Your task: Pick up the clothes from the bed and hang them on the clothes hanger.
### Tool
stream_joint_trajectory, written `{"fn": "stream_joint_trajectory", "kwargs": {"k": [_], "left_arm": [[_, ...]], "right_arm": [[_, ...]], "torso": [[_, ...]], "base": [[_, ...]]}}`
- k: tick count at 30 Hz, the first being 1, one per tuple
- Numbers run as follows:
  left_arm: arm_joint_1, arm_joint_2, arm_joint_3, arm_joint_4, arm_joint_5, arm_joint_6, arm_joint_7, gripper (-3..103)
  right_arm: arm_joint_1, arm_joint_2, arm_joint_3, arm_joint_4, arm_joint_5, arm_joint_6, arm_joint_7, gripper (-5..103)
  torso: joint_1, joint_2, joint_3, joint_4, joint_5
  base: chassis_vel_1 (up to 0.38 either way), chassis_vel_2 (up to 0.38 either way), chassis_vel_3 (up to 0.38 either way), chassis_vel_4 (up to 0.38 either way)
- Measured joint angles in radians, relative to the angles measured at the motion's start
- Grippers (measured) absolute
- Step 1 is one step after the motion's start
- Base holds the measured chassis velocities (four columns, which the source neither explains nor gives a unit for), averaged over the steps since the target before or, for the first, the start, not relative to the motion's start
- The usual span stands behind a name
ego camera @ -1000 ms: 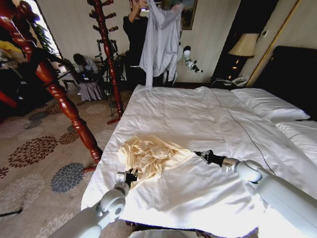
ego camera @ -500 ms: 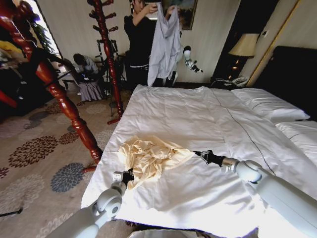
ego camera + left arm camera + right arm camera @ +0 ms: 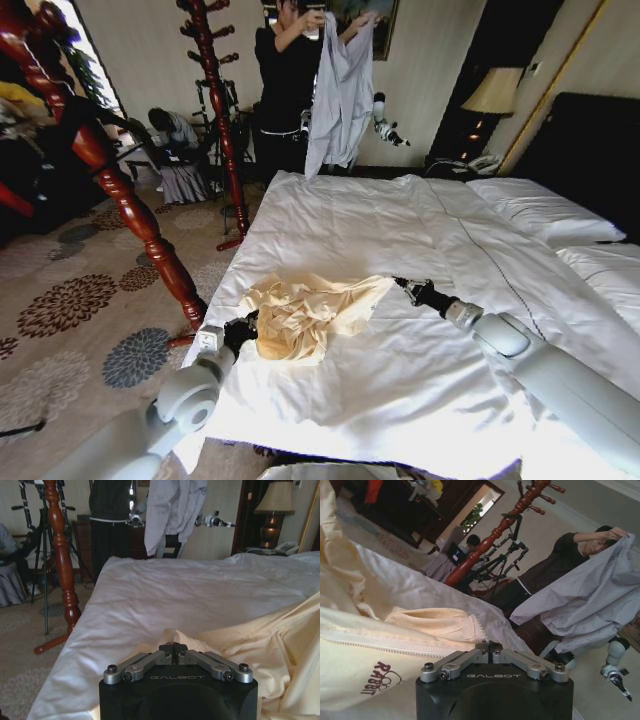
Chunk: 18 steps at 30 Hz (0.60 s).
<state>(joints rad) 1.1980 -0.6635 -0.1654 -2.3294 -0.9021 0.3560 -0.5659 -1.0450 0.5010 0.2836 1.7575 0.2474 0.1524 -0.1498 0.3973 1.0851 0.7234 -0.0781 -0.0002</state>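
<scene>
While the pale cream-yellow garment of thin, wrinkled fabric (image 3: 310, 312) lies bunched near the foot corner of the wide white-duveted bed (image 3: 420, 390), the left gripper (image 3: 243, 328) pinches its near-left edge and the right gripper (image 3: 408, 291) pinches its opposite edge, each with fingers pressed together on cloth. The step in hand is judged to be the pick-up; next, both grips likely must lift together, keeping the silky cloth spread.
</scene>
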Motion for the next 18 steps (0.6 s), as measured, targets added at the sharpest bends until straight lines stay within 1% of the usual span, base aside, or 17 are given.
{"fn": "stream_joint_trajectory", "kwargs": {"k": [1,2,5,6,7,8,9,11,12,13,15,16,17,18], "left_arm": [[0.000,0.000,0.000,0.000,0.000,0.000,0.000,0],[0.000,0.009,-0.023,-0.010,-0.003,-0.002,0.002,0],[-0.012,0.046,-0.119,-0.042,-0.028,-0.009,0.013,0],[-0.022,0.057,-0.141,-0.047,-0.040,-0.010,0.013,0],[-0.022,0.057,-0.141,-0.047,-0.040,-0.010,0.013,0],[-0.049,0.075,-0.167,-0.053,-0.069,-0.011,0.010,0],[-0.082,0.093,-0.186,-0.055,-0.097,-0.014,0.000,0],[-0.135,0.124,-0.215,-0.049,-0.130,-0.023,-0.012,0],[-0.157,0.138,-0.225,-0.043,-0.145,-0.026,-0.014,0],[-0.157,0.138,-0.225,-0.043,-0.145,-0.026,-0.014,0],[-0.234,0.184,-0.247,-0.022,-0.205,-0.035,-0.015,0],[-0.258,0.197,-0.252,-0.015,-0.225,-0.037,-0.015,0],[-0.258,0.197,-0.252,-0.015,-0.225,-0.037,-0.015,0],[-0.305,0.220,-0.257,-0.005,-0.258,-0.039,-0.008,0]], "right_arm": [[0.000,0.000,0.000,0.000,0.000,0.000,0.000,0],[0.003,0.000,0.005,0.013,0.023,-0.013,0.015,0],[0.019,-0.005,0.032,0.065,0.133,-0.076,0.079,0],[0.023,-0.008,0.041,0.076,0.158,-0.093,0.094,0],[0.023,-0.008,0.041,0.076,0.158,-0.093,0.094,0],[0.028,-0.016,0.066,0.097,0.200,-0.122,0.121,0],[0.031,-0.027,0.093,0.117,0.239,-0.150,0.146,0],[0.035,-0.046,0.136,0.153,0.303,-0.205,0.189,0],[0.038,-0.054,0.154,0.168,0.329,-0.229,0.207,0],[0.038,-0.054,0.154,0.168,0.329,-0.229,0.207,0],[0.045,-0.083,0.207,0.204,0.392,-0.290,0.260,0],[0.047,-0.094,0.225,0.214,0.412,-0.310,0.275,0],[0.047,-0.094,0.225,0.214,0.412,-0.310,0.275,0],[0.051,-0.109,0.252,0.229,0.447,-0.342,0.297,0]], "torso": [[0.000,0.000,0.000,0.0000,0.0000],[0.000,0.000,0.000,0.0000,0.0001],[0.000,0.000,0.000,0.0005,0.0003],[0.000,0.000,0.000,0.0005,0.0002],[0.000,0.000,0.000,0.0005,0.0002],[0.000,0.000,0.000,0.0007,0.0002],[0.000,0.000,0.000,0.0003,0.0000],[0.000,0.000,0.000,-0.0001,0.0002],[0.000,0.000,0.000,-0.0001,0.0003],[0.000,0.000,0.000,-0.0001,0.0003],[0.000,0.000,0.000,0.0003,0.0000],[0.000,0.000,0.000,0.0002,0.0000],[0.000,0.000,0.000,0.0002,0.0000],[0.000,0.000,0.000,0.0003,-0.0001]], "base": [[0.000,0.000,0.000,0.000],[0.000,0.000,0.000,0.000],[0.000,0.000,0.000,0.000],[0.000,0.000,0.000,0.000],[0.000,0.000,0.000,0.000],[0.000,0.000,0.000,0.000],[0.000,0.000,0.000,0.000],[0.000,0.000,0.000,0.000],[0.000,0.000,0.000,0.000],[0.000,0.000,0.000,0.000],[0.000,0.000,0.000,0.000],[0.000,0.000,0.000,0.000],[0.000,0.000,0.000,0.000],[0.000,0.000,0.000,0.000]]}}
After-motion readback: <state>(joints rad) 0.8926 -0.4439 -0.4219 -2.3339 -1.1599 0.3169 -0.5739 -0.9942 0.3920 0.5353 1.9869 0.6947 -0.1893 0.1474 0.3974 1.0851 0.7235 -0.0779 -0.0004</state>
